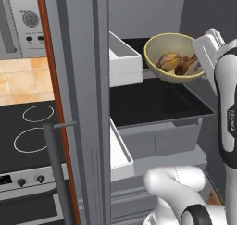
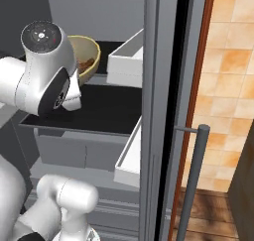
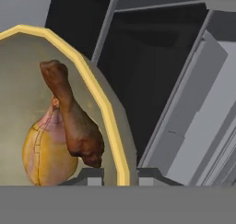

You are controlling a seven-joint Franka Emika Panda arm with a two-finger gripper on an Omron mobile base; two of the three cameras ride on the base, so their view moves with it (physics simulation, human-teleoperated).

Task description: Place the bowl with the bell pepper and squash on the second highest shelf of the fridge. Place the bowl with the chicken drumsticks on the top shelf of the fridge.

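Observation:
An olive bowl (image 1: 163,48) with a yellow rim holds the golden-brown chicken drumsticks (image 1: 175,62). It is inside the open fridge (image 1: 83,80), at the level of the top shelf (image 1: 135,44). I cannot tell whether it rests on that shelf. My gripper (image 1: 200,66) is shut on the bowl's right rim. In the hand view the gripper (image 3: 120,177) pinches the yellow rim of the bowl (image 3: 115,126), with the drumsticks (image 3: 64,131) just left of it. From the right, the arm hides part of the bowl (image 2: 89,54). The bowl with the bell pepper and squash is out of view.
A second dark shelf (image 1: 157,103) lies below, over a grey drawer (image 1: 162,136). White door bins (image 1: 124,57) (image 1: 118,150) stick out on the left of the opening. The door's bar handle (image 1: 55,168) and a black stove top (image 1: 28,127) are further left.

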